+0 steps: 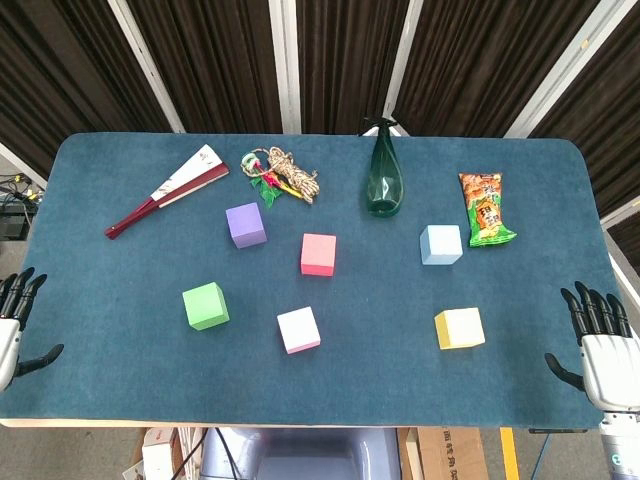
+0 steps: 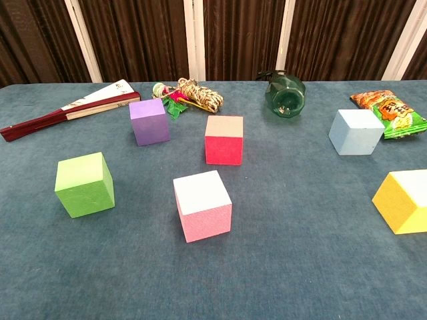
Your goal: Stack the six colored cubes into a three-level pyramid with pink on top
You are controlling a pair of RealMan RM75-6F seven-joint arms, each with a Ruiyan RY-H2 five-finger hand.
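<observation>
Nothing is stacked yet: the six cubes lie apart mid-table, the pink cube [image 1: 299, 329] nearest the front edge. Left hand [image 1: 12, 325] and right hand [image 1: 600, 350] wait empty, fingers spread, at the side edges; next, gather three base cubes.

The counter [image 1: 120, 300] wears a deep blue cloth. On it: a purple cube [image 1: 246, 224], a red cube [image 1: 318, 254], a green cube [image 1: 205, 305], a pale pink cube [image 1: 299, 329], a light blue cube [image 1: 441, 244] and a yellow cube [image 1: 459, 328]. At upper left lies a folded fan [image 1: 165, 190], dark red with a white printed leaf; the bottle [image 1: 384, 170] is dark green, the snack packet [image 1: 485, 208] orange and green. Both hands [image 1: 605, 350] are black-fingered with white palms.
</observation>
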